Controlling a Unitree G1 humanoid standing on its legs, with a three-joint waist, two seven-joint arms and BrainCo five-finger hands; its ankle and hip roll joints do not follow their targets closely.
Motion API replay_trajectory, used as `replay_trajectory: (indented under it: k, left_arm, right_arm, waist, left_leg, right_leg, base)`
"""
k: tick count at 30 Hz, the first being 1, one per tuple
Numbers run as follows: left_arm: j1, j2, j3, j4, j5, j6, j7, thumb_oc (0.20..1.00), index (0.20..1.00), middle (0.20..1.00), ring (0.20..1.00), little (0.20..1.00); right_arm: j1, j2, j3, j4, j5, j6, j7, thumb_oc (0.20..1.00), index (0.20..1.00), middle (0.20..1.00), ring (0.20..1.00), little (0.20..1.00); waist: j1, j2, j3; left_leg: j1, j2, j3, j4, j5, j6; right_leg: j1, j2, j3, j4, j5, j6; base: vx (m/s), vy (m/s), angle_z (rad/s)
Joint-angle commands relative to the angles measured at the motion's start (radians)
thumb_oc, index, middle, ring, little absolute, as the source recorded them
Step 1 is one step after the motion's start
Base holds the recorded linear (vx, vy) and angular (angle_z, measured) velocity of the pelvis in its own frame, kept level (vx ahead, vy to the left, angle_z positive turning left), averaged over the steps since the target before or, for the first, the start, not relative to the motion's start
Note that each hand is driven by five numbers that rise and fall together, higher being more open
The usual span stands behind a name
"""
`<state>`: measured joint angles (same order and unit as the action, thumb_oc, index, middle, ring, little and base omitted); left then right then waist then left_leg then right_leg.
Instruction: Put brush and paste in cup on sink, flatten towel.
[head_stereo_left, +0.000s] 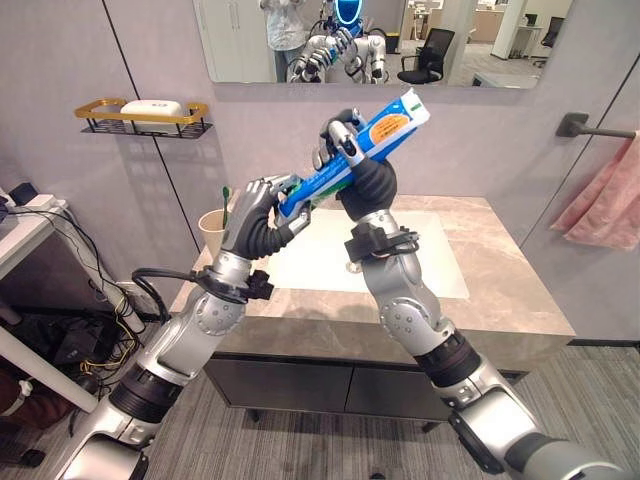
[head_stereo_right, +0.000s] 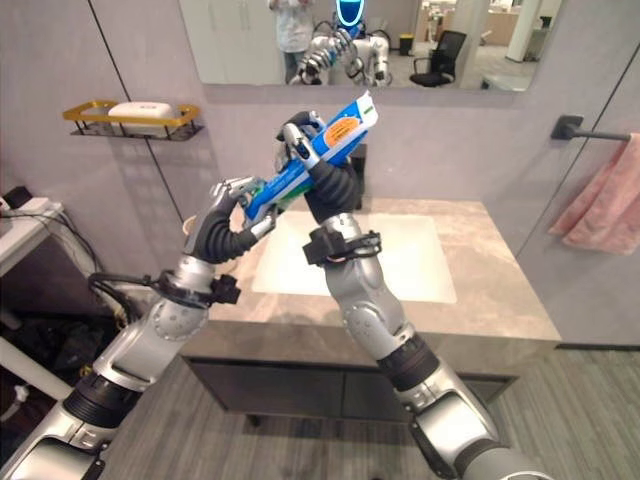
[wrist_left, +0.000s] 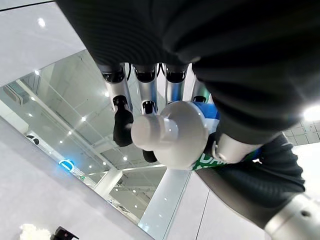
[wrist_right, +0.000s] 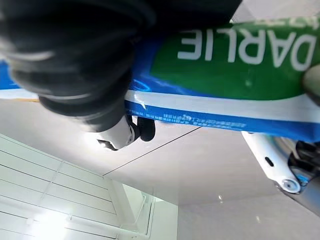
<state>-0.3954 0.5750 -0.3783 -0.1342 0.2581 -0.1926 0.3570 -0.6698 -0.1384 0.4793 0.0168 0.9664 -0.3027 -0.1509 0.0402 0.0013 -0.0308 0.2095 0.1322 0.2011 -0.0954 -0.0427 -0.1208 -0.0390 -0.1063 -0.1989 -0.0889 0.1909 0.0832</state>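
1. Countertop (head_stereo_left: 500, 290) of the sink cabinet carries a pale rectangular basin (head_stereo_left: 430, 265) in its middle; nothing lies in the way on it.
2. Pink towel (head_stereo_left: 605, 195) hangs bunched from the rail by the counter's right edge, so I judge the flattening is not yet done.
3. Toothpaste tube (head_stereo_left: 375, 140) is held slanted in the air above the counter's back left part, gripped by both hands at once: I read this as a handover, with the paste not yet in the cup.
4. Right hand (head_stereo_left: 345, 140) has its fingers curled round the tube's middle.
5. Left hand (head_stereo_left: 262, 205) pinches the tube's lower, capped end between thumb and fingers.
6. Cup (head_stereo_left: 212, 232) stands at the counter's back left corner, partly behind the left hand.
7. Green-handled toothbrush (head_stereo_left: 226, 203) already stands in it.
8. Soap rack (head_stereo_left: 143, 115) hangs on the wall, well clear.
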Motion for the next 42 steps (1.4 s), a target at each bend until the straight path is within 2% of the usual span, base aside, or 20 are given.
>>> replay_trajectory:
  k: [1,4,5,6,7,11,16,18,22,27,28,29,33,35,42]
  left_arm:
    - [-0.022,0.039,-0.035,-0.01,-0.043,-0.007,-0.025,0.2,0.2,0.2,0.2,0.2]
    - [-0.002,0.039,-0.027,-0.019,-0.056,-0.006,-0.026,0.2,0.2,0.2,0.2,0.2]
    - [0.028,0.03,-0.021,-0.021,-0.075,-0.003,-0.028,0.47,0.47,0.47,0.47,0.47]
    - [0.029,0.03,-0.02,-0.022,-0.076,-0.002,-0.028,0.57,0.57,0.57,0.57,0.57]
    - [0.03,0.03,-0.02,-0.022,-0.076,-0.002,-0.029,1.0,1.0,1.0,1.0,1.0]
    - [0.124,0.012,0.003,-0.029,-0.115,0.001,-0.028,1.0,1.0,1.0,1.0,1.0]
    - [0.235,0.031,0.05,-0.04,-0.18,0.005,-0.034,1.0,1.0,1.0,1.0,1.0]
    - [0.273,0.049,0.073,-0.065,-0.218,-0.018,-0.045,1.0,1.0,1.0,1.0,1.0]
    - [0.401,0.096,0.158,-0.077,-0.277,-0.03,-0.058,1.0,1.0,1.0,1.0,1.0]
    - [0.588,0.151,0.254,0.031,-0.348,0.002,-0.108,1.0,1.0,1.0,1.0,1.0]
    - [0.59,0.152,0.256,0.029,-0.348,0.003,-0.109,1.0,1.0,1.0,1.0,1.0]
    - [0.624,0.167,0.277,0.045,-0.357,0.006,-0.121,1.0,1.0,1.0,1.0,1.0]
    - [0.659,0.153,0.296,0.087,-0.408,0.011,-0.141,1.0,1.0,1.0,1.0,1.0]
    - [0.713,0.123,0.332,0.131,-0.523,0.027,-0.184,1.0,1.0,1.0,1.0,1.0]
    - [0.71,0.123,0.303,0.158,-0.557,0.045,-0.223,1.0,1.0,1.0,1.0,1.0]
  right_arm:
    - [-0.092,0.031,-0.047,-0.015,-0.036,-0.054,-0.009,0.2,0.2,0.2,0.2,0.2]
    - [-0.09,0.026,-0.044,-0.012,-0.047,-0.048,-0.023,0.2,0.2,0.2,0.2,0.2]
    - [-0.089,0.02,-0.046,-0.009,-0.046,-0.04,-0.028,0.2,0.2,0.2,0.2,0.2]
    - [-0.088,0.02,-0.046,-0.009,-0.045,-0.04,-0.028,0.2,0.2,0.2,0.2,0.2]
    - [-0.088,0.02,-0.046,-0.009,-0.045,-0.04,-0.028,0.2,0.2,0.2,0.2,0.2]
    - [-0.099,0.008,-0.06,-0.005,-0.064,-0.038,-0.05,0.2,0.2,0.2,0.2,0.2]
    - [-0.133,-0.026,-0.088,0.011,-0.119,-0.035,-0.1,0.2,0.2,0.2,0.2,0.2]
    - [-0.155,-0.047,-0.105,0.016,-0.143,-0.028,-0.113,0.2,0.2,0.2,0.2,0.2]
    - [-0.227,-0.177,-0.131,0.05,-0.254,0.001,-0.155,0.2,0.2,0.2,0.2,0.2]
    - [-0.318,-0.3,-0.157,0.144,-0.32,0.024,-0.19,0.2,0.2,0.2,0.2,0.2]
    - [-0.319,-0.3,-0.157,0.144,-0.319,0.024,-0.19,0.2,0.2,0.2,0.2,0.2]
    - [-0.352,-0.322,-0.156,0.174,-0.332,0.028,-0.19,0.2,0.2,0.2,0.2,0.2]
    - [-0.377,-0.351,-0.153,0.2,-0.336,0.029,-0.193,0.2,0.2,0.2,0.2,0.2]
    - [-0.402,-0.387,-0.164,0.212,-0.342,0.03,-0.195,0.2,0.2,0.2,0.2,0.2]
    - [-0.417,-0.4,-0.186,0.241,-0.338,0.021,-0.199,0.2,0.2,0.2,0.2,0.2]
  waist:
    - [0.003,-0.036,0.0]
    - [0.003,-0.036,0.002]
    - [0.006,-0.037,0.004]
    - [0.006,-0.037,0.004]
    - [0.006,-0.037,0.003]
    - [0.023,-0.041,0.011]
    - [0.052,-0.047,0.023]
    - [0.063,-0.05,0.027]
    - [0.105,-0.064,0.035]
    - [0.198,-0.088,0.047]
    - [0.197,-0.089,0.047]
    - [0.222,-0.096,0.048]
    - [0.242,-0.105,0.052]
    - [0.271,-0.115,0.058]
    - [0.293,-0.129,0.07]
  left_leg:
    - [-0.124,0.006,-0.074,0.008,0.074,0.0]
    - [-0.126,0.003,-0.075,0.008,0.075,0.001]
    - [-0.129,0.001,-0.077,0.008,0.075,0.003]
    - [-0.129,0.001,-0.077,0.008,0.075,0.003]
    - [-0.129,0.001,-0.077,0.008,0.075,0.003]
    - [-0.138,-0.003,-0.086,0.008,0.077,0.007]
    - [-0.152,-0.012,-0.101,0.008,0.079,0.012]
    - [-0.161,-0.018,-0.112,0.008,0.082,0.014]
    - [-0.189,-0.033,-0.142,0.008,0.09,0.019]
    - [-0.226,-0.061,-0.203,0.008,0.1,0.035]
    - [-0.226,-0.062,-0.203,0.008,0.1,0.035]
    - [-0.233,-0.068,-0.215,0.008,0.1,0.039]
    - [-0.243,-0.075,-0.228,0.008,0.103,0.042]
    - [-0.261,-0.084,-0.25,0.008,0.106,0.049]
    - [-0.29,-0.097,-0.289,0.008,0.114,0.053]
  right_leg:
    - [0.139,-0.107,-0.028,0.002,-0.085,0.075]
    - [0.138,-0.109,-0.028,0.002,-0.083,0.076]
    - [0.137,-0.111,-0.027,0.002,-0.082,0.076]
    - [0.136,-0.111,-0.027,0.002,-0.082,0.076]
    - [0.136,-0.111,-0.027,0.002,-0.082,0.076]
    - [0.136,-0.114,-0.035,0.002,-0.081,0.076]
    - [0.138,-0.121,-0.049,0.002,-0.078,0.078]
    - [0.138,-0.125,-0.057,0.002,-0.079,0.081]
    - [0.136,-0.135,-0.078,0.002,-0.078,0.085]
    - [0.147,-0.147,-0.134,0.002,-0.078,0.096]
    - [0.147,-0.147,-0.134,0.002,-0.078,0.097]
    - [0.15,-0.15,-0.144,0.002,-0.079,0.1]
    - [0.15,-0.153,-0.158,0.002,-0.079,0.105]
    - [0.151,-0.155,-0.172,0.002,-0.078,0.107]
    - [0.154,-0.154,-0.203,0.002,-0.077,0.108]
  base:
    - [0.0,0.0,0.0]
    - [0.0,0.0,0.0]
    - [0.0,0.0,0.0]
    - [0.0,0.0,0.0]
    - [0.0,0.0,0.0]
    - [0.0,0.001,0.01]
    - [0.0,0.006,0.05]
    - [0.0,0.019,0.24]
    - [-0.01,0.019,0.28]
    - [0.0,0.039,0.29]
    - [0.01,0.044,0.28]
    - [0.0,0.032,0.21]
    - [0.0,0.03,0.15]
    - [0.0,0.026,0.12]
    - [0.01,0.019,0.17]
